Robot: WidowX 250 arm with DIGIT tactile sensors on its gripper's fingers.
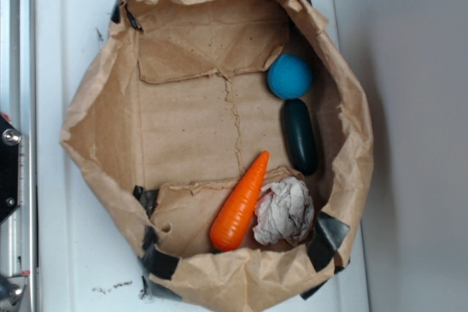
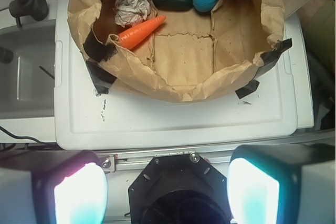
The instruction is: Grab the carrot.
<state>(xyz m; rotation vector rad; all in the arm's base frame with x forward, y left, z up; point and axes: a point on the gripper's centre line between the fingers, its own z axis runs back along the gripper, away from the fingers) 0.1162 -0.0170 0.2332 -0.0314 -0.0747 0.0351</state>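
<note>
Exterior view is showing a white table (image 1: 73, 253) carrying a wide brown paper bag (image 1: 95, 122), rolled down into a shallow basin and taped with black strips at its rim. Inside it, going from larger to smaller, the carrot (image 1: 240, 204) is lying flat on the bag floor, its thick end pointing toward the lower rim and its tip reaching toward the middle; a crumpled white paper ball (image 1: 285, 211) is sitting just to its right, touching or nearly touching its side; a dark green oblong object (image 1: 300, 137) is resting along the right wall above the paper; and a blue ball (image 1: 289, 77) is lying just beyond that. In the wrist view the gripper (image 2: 167, 187) is hanging well back from the bag, over the near edge of the table, with its two pads (image 2: 79, 195) spread wide apart and nothing between them. The carrot (image 2: 140, 32) is sitting far and to the left there, beside the paper ball (image 2: 131, 8). Judging by its glossy orange skin, the carrot is probably light, stiff and rather slippery, and its taper is likely to squeeze it out of a pinch near the tip; closing across the thicker middle, with the pads on its two long sides, looks the safer hold, though the paper ball is crowding one side.
</note>
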